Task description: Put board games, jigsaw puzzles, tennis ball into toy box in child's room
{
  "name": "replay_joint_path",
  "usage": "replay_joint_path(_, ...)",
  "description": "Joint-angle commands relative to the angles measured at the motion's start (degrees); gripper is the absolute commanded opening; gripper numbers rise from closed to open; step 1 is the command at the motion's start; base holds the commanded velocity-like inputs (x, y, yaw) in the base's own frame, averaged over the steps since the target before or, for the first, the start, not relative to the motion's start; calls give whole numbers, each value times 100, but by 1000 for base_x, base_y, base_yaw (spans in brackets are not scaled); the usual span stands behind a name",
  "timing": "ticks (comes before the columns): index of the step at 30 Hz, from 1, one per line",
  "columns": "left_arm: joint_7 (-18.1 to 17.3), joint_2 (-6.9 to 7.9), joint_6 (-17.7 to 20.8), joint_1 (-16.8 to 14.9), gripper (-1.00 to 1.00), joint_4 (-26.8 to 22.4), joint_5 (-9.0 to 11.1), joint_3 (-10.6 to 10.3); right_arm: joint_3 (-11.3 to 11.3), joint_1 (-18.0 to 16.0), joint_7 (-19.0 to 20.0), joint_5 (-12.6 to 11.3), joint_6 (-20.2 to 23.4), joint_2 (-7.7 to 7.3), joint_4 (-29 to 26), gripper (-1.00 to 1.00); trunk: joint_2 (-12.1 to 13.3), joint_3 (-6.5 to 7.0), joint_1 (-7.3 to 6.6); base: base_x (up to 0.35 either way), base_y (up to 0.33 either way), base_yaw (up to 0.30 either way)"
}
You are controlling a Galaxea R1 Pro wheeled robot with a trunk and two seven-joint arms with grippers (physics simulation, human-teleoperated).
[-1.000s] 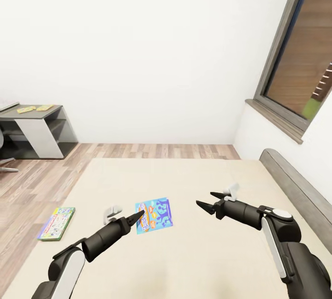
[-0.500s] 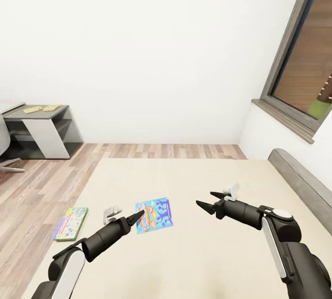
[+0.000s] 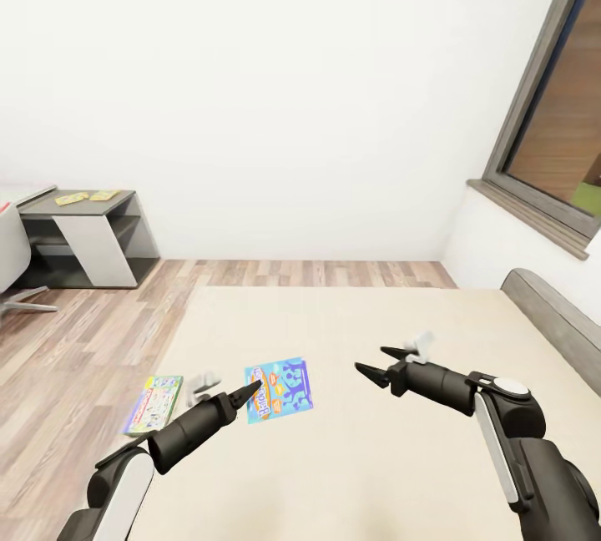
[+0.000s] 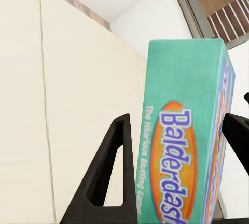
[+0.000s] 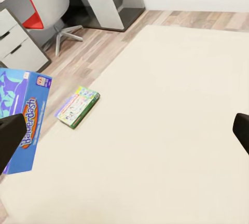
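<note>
Office chair (image 5: pixel 49 6) on wood floor (image 3: pixel 75 332).

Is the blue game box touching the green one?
Apart. The right wrist view shows a clear gap between the blue game box and the green game box.

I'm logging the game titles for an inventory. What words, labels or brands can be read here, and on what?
"Balderdash" on the edge of the blue game box held in the left gripper.
A smaller line beside that title starts "The Hilarious Bluffing"; the rest is cut off.
The green-edged game box on the bed has print too small to read.
A small red logo on the blue box's cover is unreadable.
</note>
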Motion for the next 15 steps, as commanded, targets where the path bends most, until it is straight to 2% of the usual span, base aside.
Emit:
replay_joint_path(1,-1,1,45,-5,-100,-3,58,4,-6,-6,22,1,41,1,-5,100,-12,-12,3,0,266,0)
replay_joint_path(15,-1,1,45,-5,-100,-3,59,9,-6,-1,18,14,30,1,-2,100,-12,-12,3,0,266,0)
